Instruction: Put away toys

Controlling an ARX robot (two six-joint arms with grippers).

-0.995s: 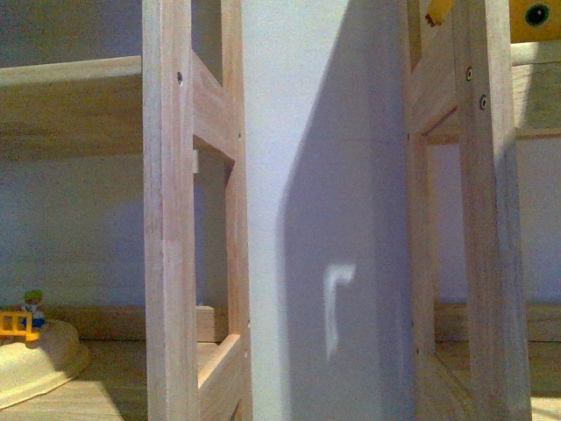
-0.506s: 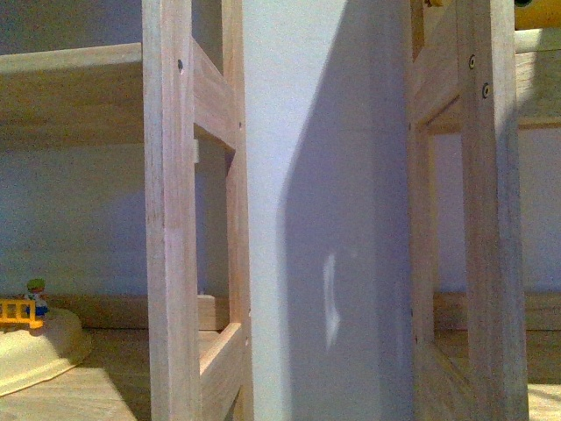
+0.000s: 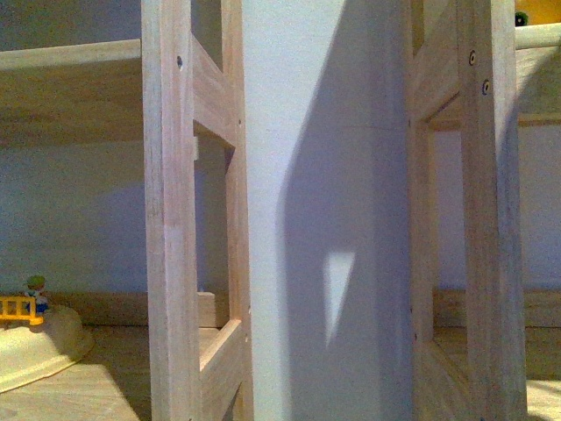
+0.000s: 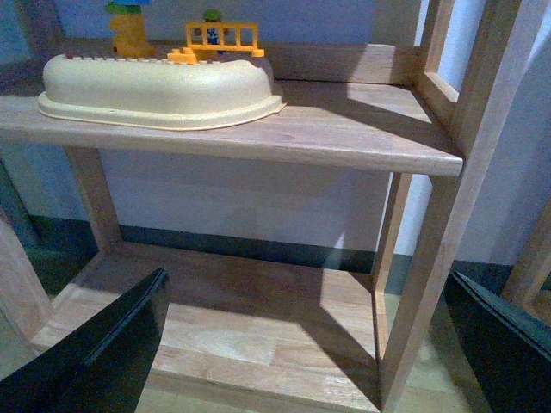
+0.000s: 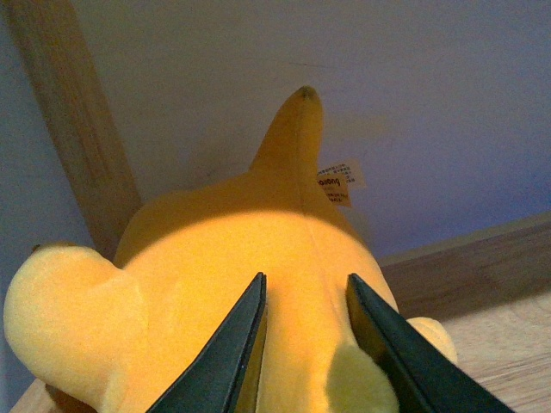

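The right gripper (image 5: 306, 344) has its fingers (image 5: 232, 353) pinched narrow into the back of the plush (image 5: 241, 284), holding it. The plush sits low against a pale wall (image 5: 387, 103), with a wooden post (image 5: 73, 129) just beside it and a wooden board (image 5: 499, 344) under its far side, so it looks to be at or on a shelf. Whether its weight already rests on that board cannot be told from here. The front view shows shelf uprights (image 3: 171, 219), the cream base with its yellow fence and figure, and a sliver of yellow at the top edge, too small to name.

The step in hand seems to be setting the plush down on the shelf. To do it well, lower until the soft body settles and spreads on the board, then part the fingers slowly; the pile is deep and may cling to the pads. Keep it clear of the post so it does not tip off the edge when let go. Draw straight back, away from the wall, so the floppy ear (image 5: 288, 129) and tag (image 5: 337, 185) are not dragged along.

The left gripper (image 4: 301, 344) hangs with fingers (image 4: 95, 353) wide and empty, below the shelf that carries the cream base (image 4: 159, 86), its right finger close by the post at that shelf's end.
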